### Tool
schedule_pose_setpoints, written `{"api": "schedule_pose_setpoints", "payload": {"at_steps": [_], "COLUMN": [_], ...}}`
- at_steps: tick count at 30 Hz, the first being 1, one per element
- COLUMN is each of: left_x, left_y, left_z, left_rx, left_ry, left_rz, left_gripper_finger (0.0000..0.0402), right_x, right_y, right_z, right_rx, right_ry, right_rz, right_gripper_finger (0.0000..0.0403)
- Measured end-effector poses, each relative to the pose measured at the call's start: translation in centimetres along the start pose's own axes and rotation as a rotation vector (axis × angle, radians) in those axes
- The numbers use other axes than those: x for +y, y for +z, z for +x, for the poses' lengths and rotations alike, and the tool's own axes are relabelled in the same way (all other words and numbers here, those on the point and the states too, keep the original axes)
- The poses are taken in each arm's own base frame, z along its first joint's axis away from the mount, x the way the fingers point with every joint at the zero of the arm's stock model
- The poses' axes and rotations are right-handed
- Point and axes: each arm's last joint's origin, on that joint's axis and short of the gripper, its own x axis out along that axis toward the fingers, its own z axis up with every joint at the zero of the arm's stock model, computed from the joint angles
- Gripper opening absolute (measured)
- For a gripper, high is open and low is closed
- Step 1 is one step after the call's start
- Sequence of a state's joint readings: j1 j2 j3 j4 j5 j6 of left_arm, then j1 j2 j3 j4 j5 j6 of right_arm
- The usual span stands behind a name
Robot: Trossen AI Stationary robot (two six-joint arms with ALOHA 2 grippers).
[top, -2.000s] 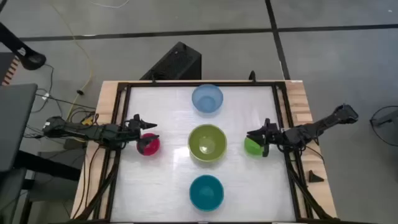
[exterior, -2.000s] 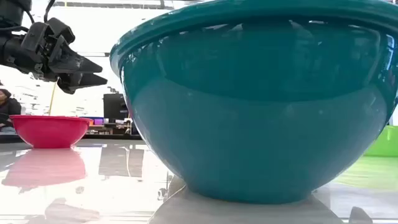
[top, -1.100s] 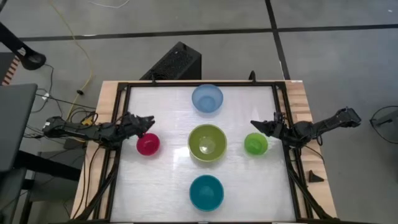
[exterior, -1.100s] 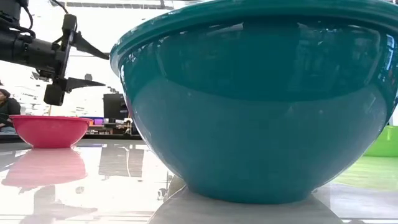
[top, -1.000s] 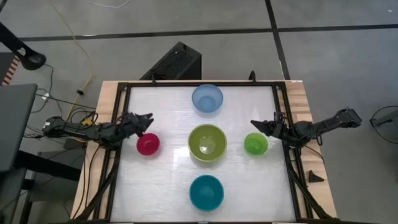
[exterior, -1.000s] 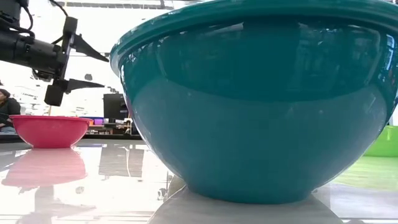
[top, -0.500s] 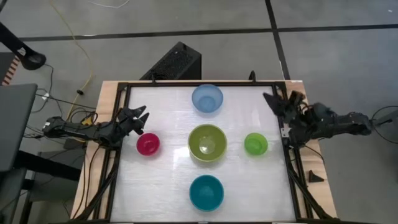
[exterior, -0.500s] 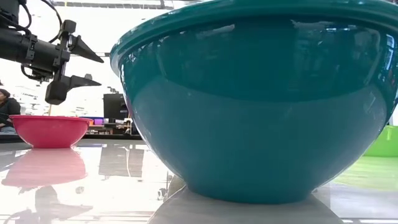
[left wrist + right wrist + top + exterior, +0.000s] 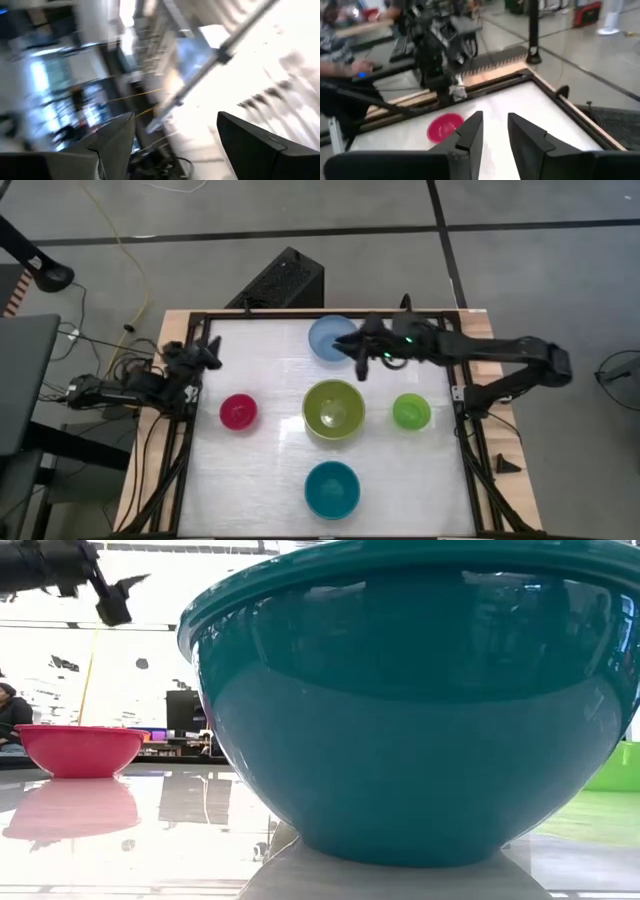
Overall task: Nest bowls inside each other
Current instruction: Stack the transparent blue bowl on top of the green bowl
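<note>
Five bowls stand apart on their bases on the white table: light blue [image 9: 326, 338] at the far middle, olive-green [image 9: 333, 409] in the centre, teal [image 9: 332, 488] near, pink [image 9: 238, 411] on the left and small bright green [image 9: 411, 411] on the right. My right gripper [image 9: 352, 348] reaches in from the right, raised above the light blue bowl's right rim. Its fingers [image 9: 495, 116] are open by a narrow gap with nothing between them. My left gripper [image 9: 210, 353] is open and empty at the table's left edge, raised and tipped upward [image 9: 118, 592], far-left of the pink bowl [image 9: 78, 750].
A black rail frame [image 9: 197, 430] runs round the table inside its wooden edges. A black box [image 9: 283, 280] stands beyond the far edge. In the right wrist view, a person's hand [image 9: 360, 66] shows beyond the table's left side, behind my left arm [image 9: 437, 40].
My right gripper has left the small green bowl's side, risen, and swung toward the far edge and then left to above the light blue bowl, rolling as it went. My left gripper has risen, tipped upward and drawn back toward the table's left far corner. No bowl has moved.
</note>
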State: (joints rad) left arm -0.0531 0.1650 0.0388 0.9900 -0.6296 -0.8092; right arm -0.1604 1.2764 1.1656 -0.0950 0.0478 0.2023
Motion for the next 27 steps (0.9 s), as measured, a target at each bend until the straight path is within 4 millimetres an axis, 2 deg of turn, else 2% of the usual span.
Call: {"api": "schedule_pose_setpoints", "payload": {"at_steps": [3, 5, 10, 13, 17, 21, 27], "left_x": [-1.8, -2.9, -5.4, -6.7, -8.0, -9.1, -10.0], "left_y": [0.5, 0.5, -0.5, -1.3, -2.5, -3.1, -3.1], "left_z": [0.8, 1.7, 4.8, 6.9, 9.4, 11.2, 12.2], "left_rx": [0.031, 0.089, 0.288, 0.38, 0.441, 0.439, 0.434], "left_ry": [-0.105, -0.117, -0.028, 0.038, 0.051, 0.041, 0.005], "left_rz": [0.106, 0.185, 0.412, 0.565, 0.722, 0.776, 0.777], "left_gripper_finger": [0.027, 0.027, 0.027, 0.027, 0.027, 0.027, 0.027], "right_x": [-0.2, -0.7, -2.3, -3.6, -5.7, -8.1, -11.3], "right_y": [0.0, -0.8, -1.8, -3.5, -5.5, -7.4, -9.8], "right_z": [2.8, 4.7, 7.8, 9.5, 11.1, 12.4, 13.9], "right_rx": [0.11, 0.209, 0.392, 0.529, 0.635, 0.711, 0.775], "right_ry": [0.009, -0.012, -0.025, -0.043, -0.081, -0.093, -0.076], "right_rz": [-0.06, -0.098, -0.092, -0.064, -0.06, -0.063, -0.012], "right_gripper_finger": [0.0152, 0.0171, 0.0221, 0.0238, 0.0241, 0.024, 0.024]}}
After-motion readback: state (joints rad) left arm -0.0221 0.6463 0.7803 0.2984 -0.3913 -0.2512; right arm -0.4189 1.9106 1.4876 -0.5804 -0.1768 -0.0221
